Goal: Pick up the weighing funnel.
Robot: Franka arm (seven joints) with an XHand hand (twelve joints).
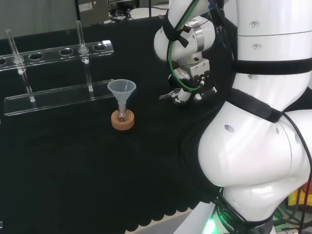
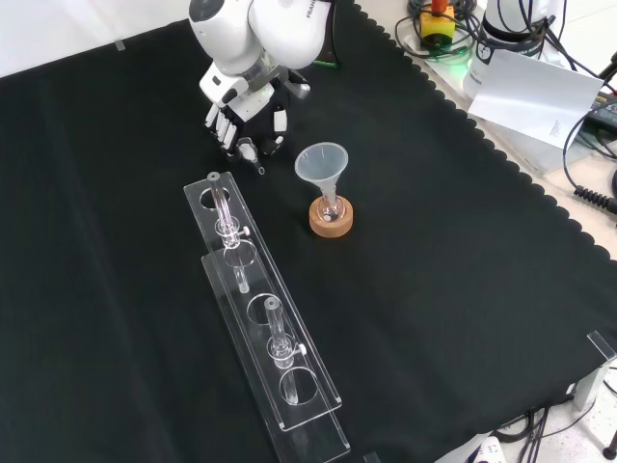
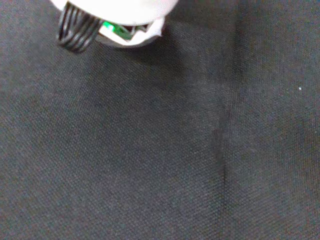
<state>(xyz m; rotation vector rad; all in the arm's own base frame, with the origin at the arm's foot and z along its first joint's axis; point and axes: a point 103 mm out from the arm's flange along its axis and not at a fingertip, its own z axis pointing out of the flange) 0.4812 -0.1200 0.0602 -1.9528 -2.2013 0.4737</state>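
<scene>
The hand [image 2: 243,118] is low over the black cloth, just left of the big funnel in the front view. Its fingers [image 2: 220,123] and thumb [image 2: 280,120] curl downward around a small clear piece, the weighing funnel [image 2: 253,154]. The piece's end pokes out below the fingertips, at the cloth. In the head view the hand [image 1: 187,90] hangs under the white wrist. The weighing funnel [image 1: 166,95] shows there as a thin clear tip sticking out to its left. A blurred white part of the hand [image 3: 115,15] hangs over bare cloth in the wrist view.
The big funnel [image 2: 321,164] stands in a small flask on a cork ring [image 2: 331,219], close to the hand. A long clear rack [image 2: 260,318] holds two glass tubes. White paper [image 2: 535,96] and cables lie past the scalloped cloth edge.
</scene>
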